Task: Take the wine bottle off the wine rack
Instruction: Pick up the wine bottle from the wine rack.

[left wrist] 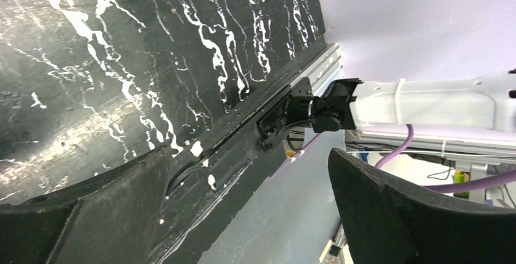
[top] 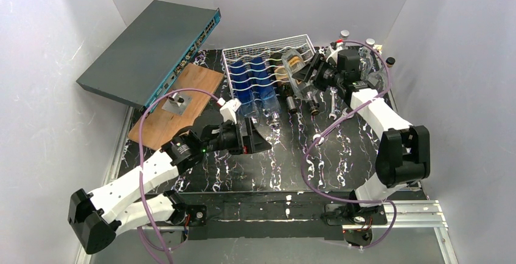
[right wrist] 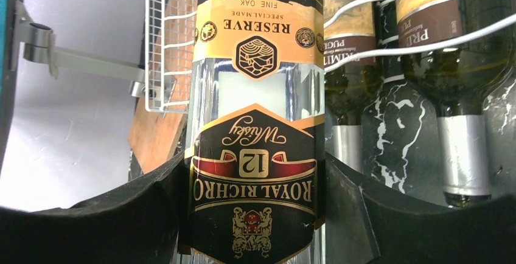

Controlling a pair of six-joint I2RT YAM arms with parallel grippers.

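Note:
The wine bottle (top: 296, 66) is clear glass with a black and orange label (right wrist: 255, 93). My right gripper (top: 310, 72) is shut on its lower label, one finger (right wrist: 152, 209) on each side. It hangs tilted over the right part of the white wire wine rack (top: 268, 48); whether it touches the wires I cannot tell. Two dark bottles (right wrist: 450, 63) lie in the cradles behind it. Blue bottles (top: 246, 78) fill the rack's left cradles. My left gripper (top: 258, 136) stands open and empty in front of the rack, over the black table (left wrist: 122, 63).
A grey network switch (top: 152, 51) leans against the back left wall. A wooden board (top: 195, 87) with a metal bracket (top: 178, 101) lies beside it. Small capped bottles (top: 345, 34) stand at the back right. The right arm's base (left wrist: 316, 112) sits at the near edge.

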